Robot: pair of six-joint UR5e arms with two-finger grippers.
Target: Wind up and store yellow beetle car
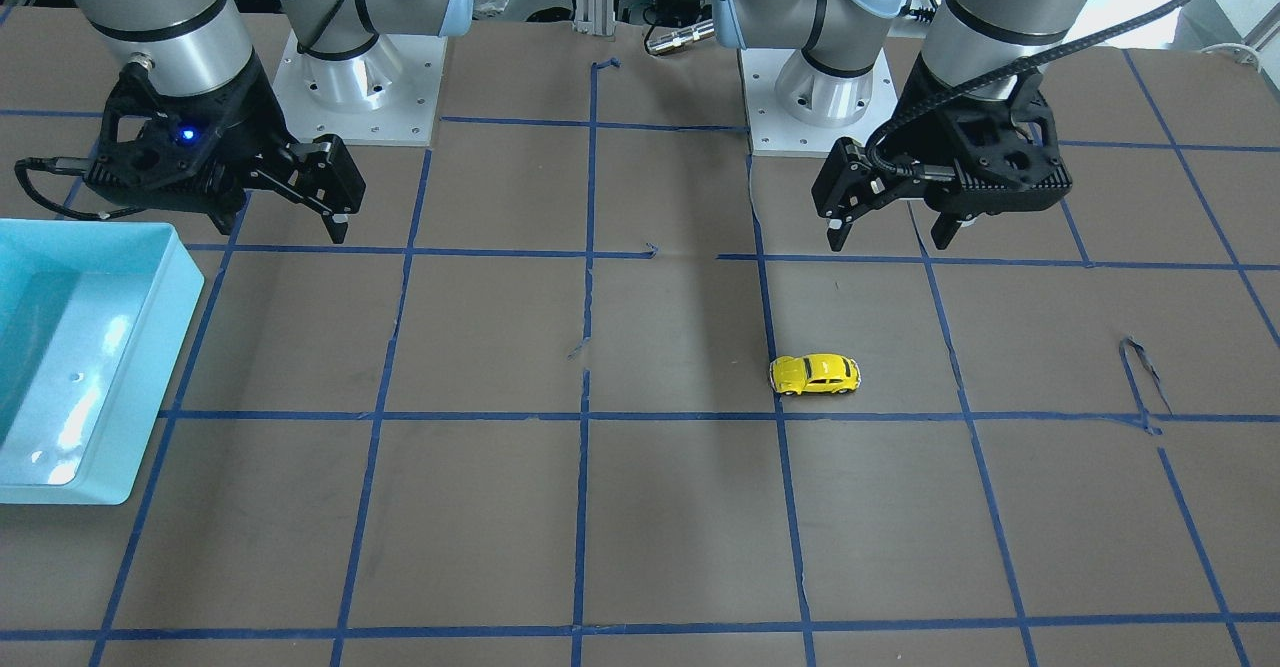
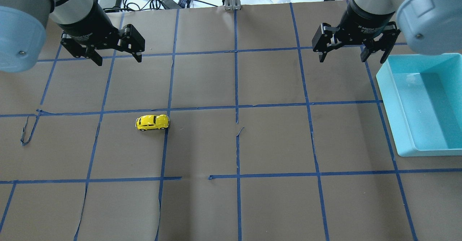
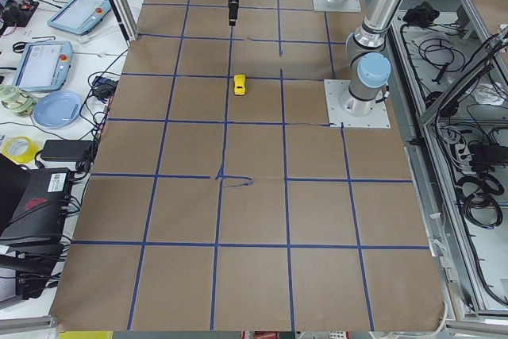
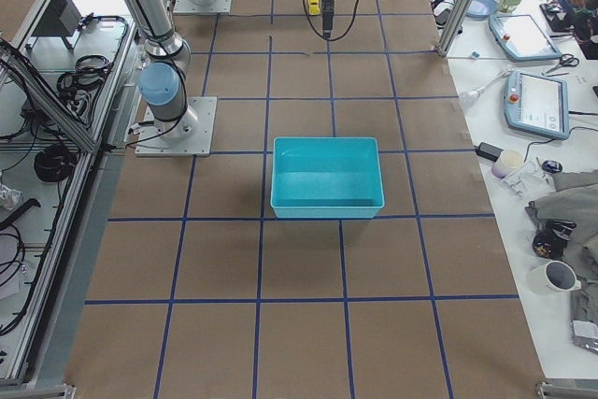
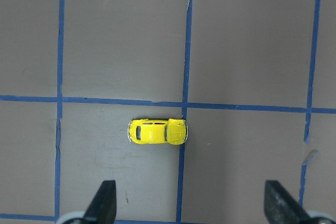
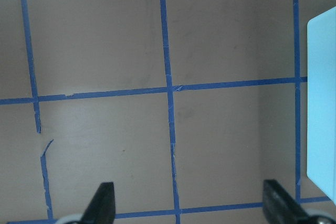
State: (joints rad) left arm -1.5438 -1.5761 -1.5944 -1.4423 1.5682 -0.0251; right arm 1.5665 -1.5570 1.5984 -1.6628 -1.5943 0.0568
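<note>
Yellow beetle car [image 2: 152, 122]: you find it on its wheels in the left half of the table [image 2: 274, 140], about midway between the near and far edges, one end over a blue tape line [image 2: 165, 147].
Left gripper [image 2: 118, 59]: fingers spread wide, holding nothing, well apart from the car.
Right gripper [image 2: 346, 58]: spread wide, holding nothing, near the bin.
Teal bin [image 2: 388, 100]: at the table's right edge.

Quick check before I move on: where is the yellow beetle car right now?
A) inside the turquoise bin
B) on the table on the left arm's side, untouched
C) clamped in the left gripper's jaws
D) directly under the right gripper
B: the yellow beetle car sits on its wheels on the table, apart from the left gripper, whose jaws are open and empty, and far from the turquoise bin.
</note>
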